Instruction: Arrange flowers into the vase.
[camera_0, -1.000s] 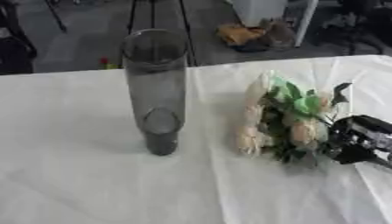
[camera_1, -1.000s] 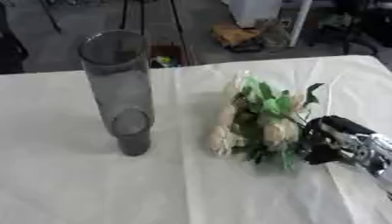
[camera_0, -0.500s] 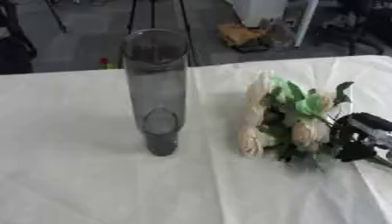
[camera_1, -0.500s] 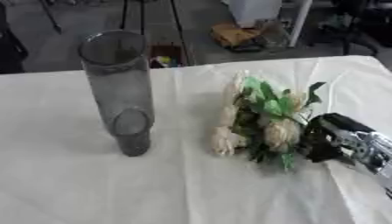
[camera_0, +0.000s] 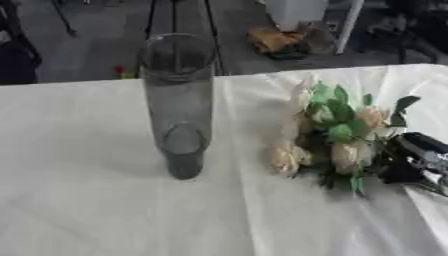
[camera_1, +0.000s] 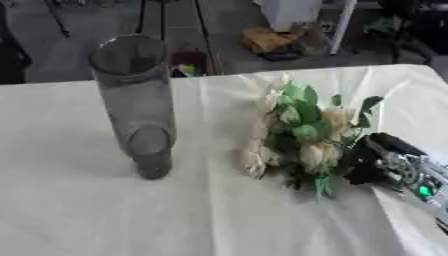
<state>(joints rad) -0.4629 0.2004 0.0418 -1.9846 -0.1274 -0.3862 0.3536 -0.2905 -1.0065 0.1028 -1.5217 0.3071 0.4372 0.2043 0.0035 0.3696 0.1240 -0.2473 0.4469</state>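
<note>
Lying on its side toward the right edge of the white-clothed table (camera_0: 96, 200), a bunch of cream-coloured artificial roses with green leaves (camera_0: 337, 137) has its blooms pointing toward the left and far side, while its stems run right, under the robot's right hand (camera_1: 389, 167). That black and silver hand comes in from the right edge and rests against the stem end of the bunch; whether its fingers are curled round the stems cannot be told. Well apart to the left, nearer the table's middle, a tall clear glass cylinder vase (camera_0: 179, 100) stands upright, with nothing inside it. Beyond the far edge of the table lie a dark floor and some blurred clutter.
</note>
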